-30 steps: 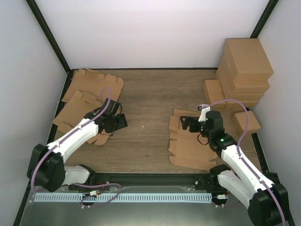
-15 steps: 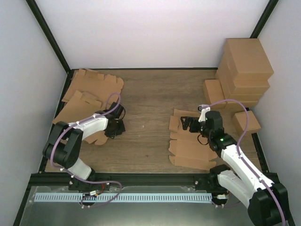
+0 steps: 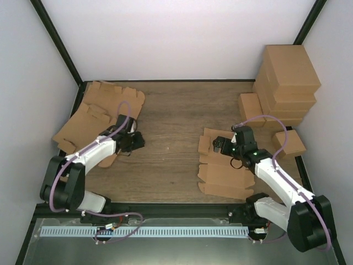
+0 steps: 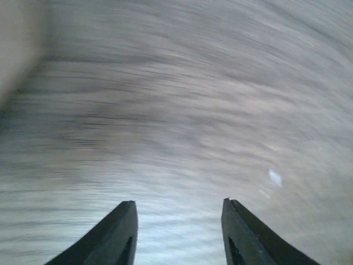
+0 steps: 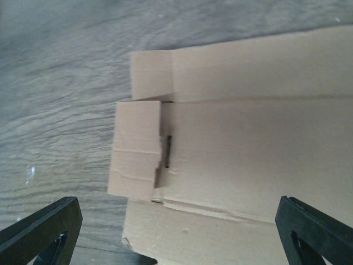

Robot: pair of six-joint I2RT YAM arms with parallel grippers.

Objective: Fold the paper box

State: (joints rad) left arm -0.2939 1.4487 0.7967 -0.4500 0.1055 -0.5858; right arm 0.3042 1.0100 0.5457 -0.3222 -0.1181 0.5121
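top external view showed the one paper box (image 3: 220, 176) lying flat and unfolded on the table (image 3: 171, 165) right of centre, its long axis running from the far side toward the arm bases, directly under the right gripper (image 3: 223, 145), which was spread wide and held nothing; in the right wrist view its fingers stood either side of the cardboard, where a small side flap (image 5: 135, 152) was folded in over a panel. the left gripper (image 3: 135, 141) sat well apart to the left, partly spread over bare, blurred wood with nothing between its fingers, so the right arm was much the nearer. counted: two arms, one paper box, a loose pile of spare blanks (image 3: 102, 107) at far left, at least two, and closed cartons (image 3: 289, 77) stacked far right, number unclear
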